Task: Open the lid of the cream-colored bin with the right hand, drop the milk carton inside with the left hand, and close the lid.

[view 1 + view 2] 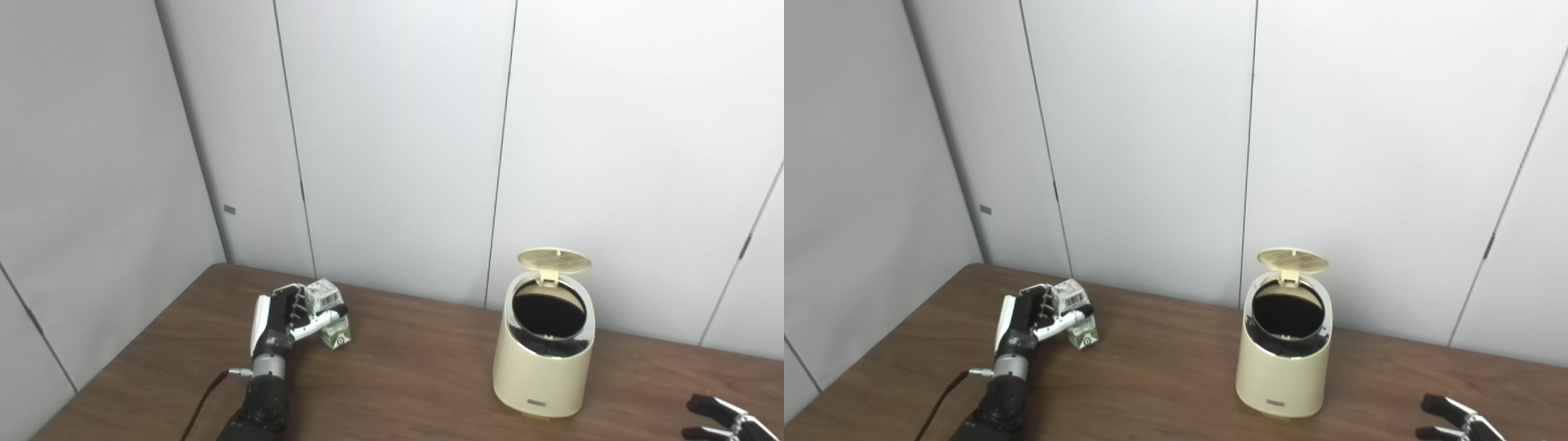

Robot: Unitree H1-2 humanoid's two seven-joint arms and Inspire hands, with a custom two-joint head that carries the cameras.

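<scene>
The cream-colored bin (542,373) stands on the table at center right, its round lid (554,260) tipped up at the back and the dark inside showing. A small white and green milk carton (331,313) stands on the table at the left. My left hand (288,318) is wrapped around it, fingers behind and thumb across its front; its base looks to rest on the wood. Only the dark fingertips of my right hand (716,418) show at the bottom right corner, spread apart, holding nothing, well to the right of the bin.
The brown wooden table (404,380) runs into a corner of grey wall panels (392,135) behind. A dark cable (199,407) trails from my left wrist.
</scene>
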